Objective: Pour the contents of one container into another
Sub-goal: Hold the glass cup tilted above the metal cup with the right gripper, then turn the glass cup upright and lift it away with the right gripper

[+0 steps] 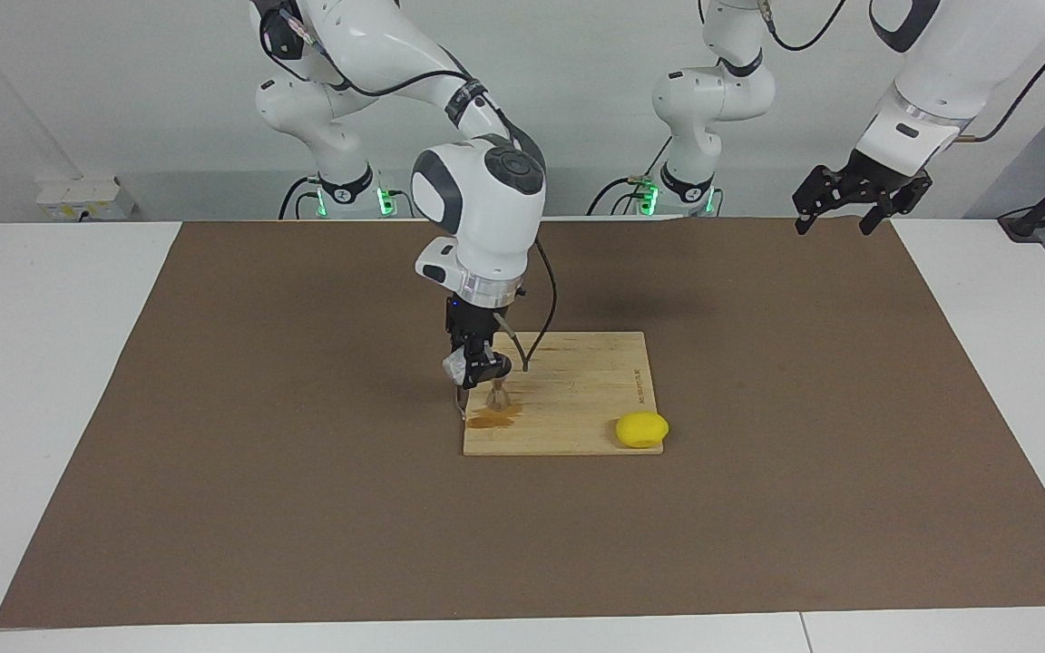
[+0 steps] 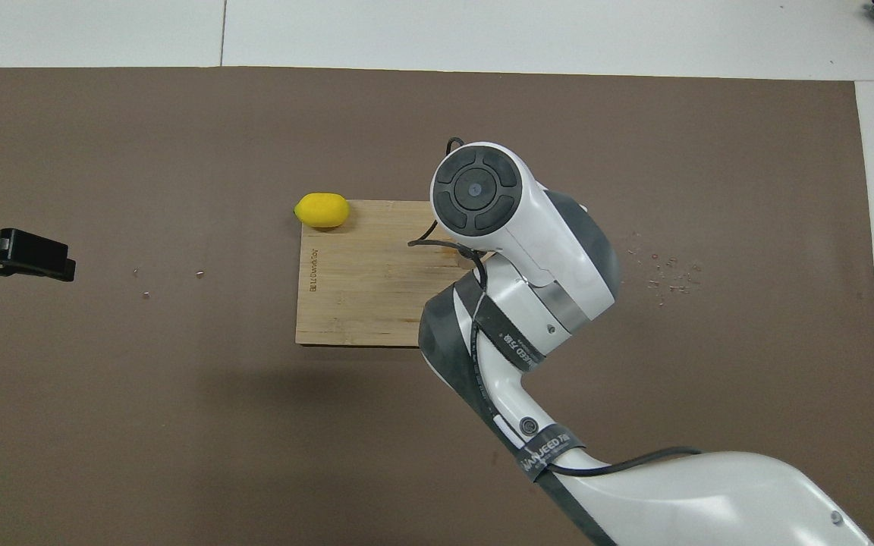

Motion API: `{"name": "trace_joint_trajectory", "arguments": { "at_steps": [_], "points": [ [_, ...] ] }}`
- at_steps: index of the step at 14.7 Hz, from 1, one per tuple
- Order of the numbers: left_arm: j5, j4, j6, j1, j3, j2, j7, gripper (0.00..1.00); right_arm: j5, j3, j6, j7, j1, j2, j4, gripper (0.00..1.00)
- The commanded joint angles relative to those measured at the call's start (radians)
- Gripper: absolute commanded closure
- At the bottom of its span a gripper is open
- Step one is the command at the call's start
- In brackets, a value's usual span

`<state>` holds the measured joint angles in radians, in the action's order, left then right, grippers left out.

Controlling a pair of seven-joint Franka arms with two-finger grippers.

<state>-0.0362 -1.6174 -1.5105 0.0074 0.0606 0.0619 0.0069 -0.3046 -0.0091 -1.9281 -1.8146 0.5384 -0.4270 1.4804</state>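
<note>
Bench [image 1: 51,363]: white top, flat and smooth.

Mat [image 1: 305,508]: brown, matte, rectangular, covering most of the bench.

Cutting board [image 1: 577,399]: pale bamboo, rectangular, grain in strips, lying flat mid-mat; a small engraved mark ran along the edge toward the left arm's end. A brown wet patch [image 1: 493,416] lay on its corner toward the right arm's end, on the edge farther from the robots.

Lemon [image 1: 641,429]: yellow, smooth, oval, sitting at the board's corner toward the left arm's end, long axis along the board's edge.

Right tool [image 1: 477,376]: black, pointed down over the wet corner of the board, clamped tight on the glass cup [image 1: 456,366]. The cup was small, clear and thick-walled, held tipped on its side above the board; which way its mouth faced could not be made out.

Jigger [image 1: 498,395]: small, shiny steel, hourglass-shaped, standing upright on the board with its long axis vertical, just beside the right tool's tips and at the edge of the wet patch.

Left tool [image 1: 860,195]: black, waiting in the air over the mat's corner at the left arm's end, fingers spread wide, holding nothing.
</note>
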Motion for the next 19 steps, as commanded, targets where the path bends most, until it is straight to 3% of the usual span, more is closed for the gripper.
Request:
{"name": "trace_joint_trajectory", "arguments": {
  "at_steps": [1,10,19],
  "points": [
    [0.010,-0.030,-0.007,0.008,0.005,0.027,0.002,0.00,-0.031,0.003,0.003,-0.015,0.002,-0.013,-0.023,0.86],
    [0.010,-0.029,-0.007,0.008,0.005,0.027,0.002,0.00,0.001,0.004,0.003,-0.015,-0.005,-0.015,-0.025,0.85],
    [0.010,-0.029,-0.007,0.008,0.005,0.027,0.002,0.00,0.194,0.003,-0.025,-0.012,-0.066,-0.004,-0.025,0.84]
  ]
}}
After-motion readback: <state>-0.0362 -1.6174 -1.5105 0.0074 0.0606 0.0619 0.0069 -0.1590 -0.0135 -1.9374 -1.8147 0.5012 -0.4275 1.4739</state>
